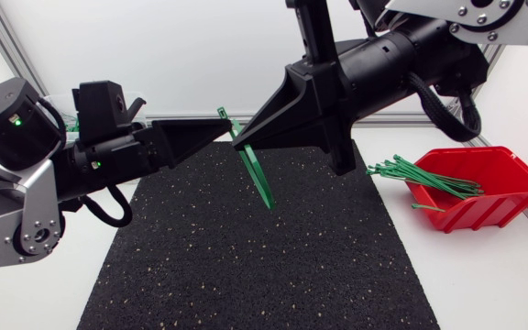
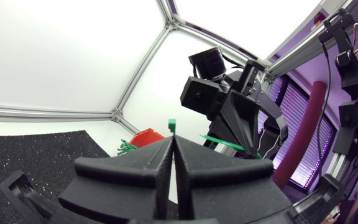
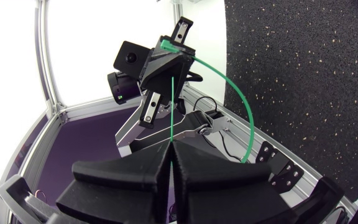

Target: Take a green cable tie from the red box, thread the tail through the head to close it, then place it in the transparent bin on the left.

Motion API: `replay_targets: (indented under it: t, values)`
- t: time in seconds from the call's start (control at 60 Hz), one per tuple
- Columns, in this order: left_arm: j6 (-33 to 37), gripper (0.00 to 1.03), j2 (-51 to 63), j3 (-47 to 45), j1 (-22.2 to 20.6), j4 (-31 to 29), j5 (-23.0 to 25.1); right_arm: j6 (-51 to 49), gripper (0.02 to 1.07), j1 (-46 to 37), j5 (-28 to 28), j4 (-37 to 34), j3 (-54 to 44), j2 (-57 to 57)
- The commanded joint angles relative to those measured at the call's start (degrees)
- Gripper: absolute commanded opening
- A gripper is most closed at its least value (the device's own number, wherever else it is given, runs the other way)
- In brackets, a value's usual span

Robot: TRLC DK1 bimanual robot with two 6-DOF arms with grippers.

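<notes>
A green cable tie (image 1: 257,171) hangs in the air above the black mat (image 1: 246,266), between my two grippers. My left gripper (image 1: 227,129) is shut on its head end, and the small green head (image 2: 172,126) sticks out past the fingertips. My right gripper (image 1: 239,142) meets it tip to tip and is shut on the thin tail (image 3: 172,106). The rest of the strap (image 3: 247,112) bows out in an arc from the left gripper (image 3: 166,48). The red box (image 1: 484,188) at the right holds several more green ties (image 1: 420,174).
The transparent bin (image 1: 62,103) at the back left is mostly hidden behind my left arm. The red box (image 2: 146,135) also shows beyond the left gripper (image 2: 173,140). White table surrounds the mat.
</notes>
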Motion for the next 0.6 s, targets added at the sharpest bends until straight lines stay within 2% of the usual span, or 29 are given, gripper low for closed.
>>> replay_targets:
  t: [0.0,0.583]
  values:
    - [-1.91,0.04,0.50,1.67,0.14,0.93,-0.21,1.62,0.08,-0.91,-0.60,-0.41,1.09,1.10]
    - [1.08,0.04,3.23,1.93,-2.06,1.10,-0.38,1.62,0.08,-1.08,-0.78,0.38,2.67,3.29]
